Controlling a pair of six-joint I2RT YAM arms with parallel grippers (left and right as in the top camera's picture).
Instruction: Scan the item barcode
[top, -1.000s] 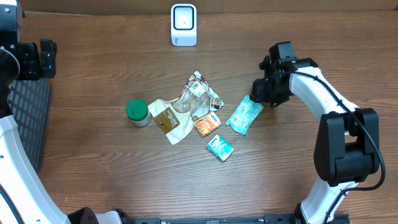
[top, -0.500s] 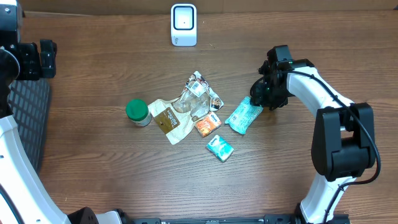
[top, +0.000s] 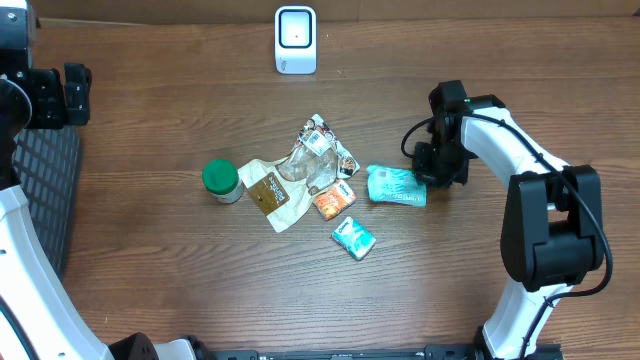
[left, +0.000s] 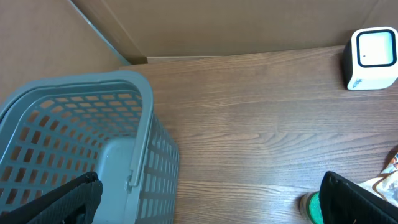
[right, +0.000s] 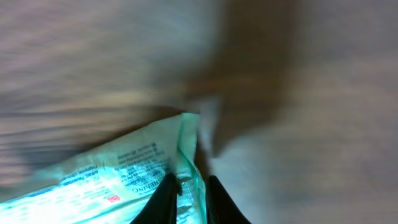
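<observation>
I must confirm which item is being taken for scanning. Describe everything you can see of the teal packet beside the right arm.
The teal packet is a flat, soft pouch of glossy, plastic-looking film. It is teal with white patches and small dark print, including a tiny red mark. It lies on the wooden table, its long side running roughly left to right, just right of the pile of wrappers. The right gripper pinches its crimped edge at the end nearest that arm.
</observation>
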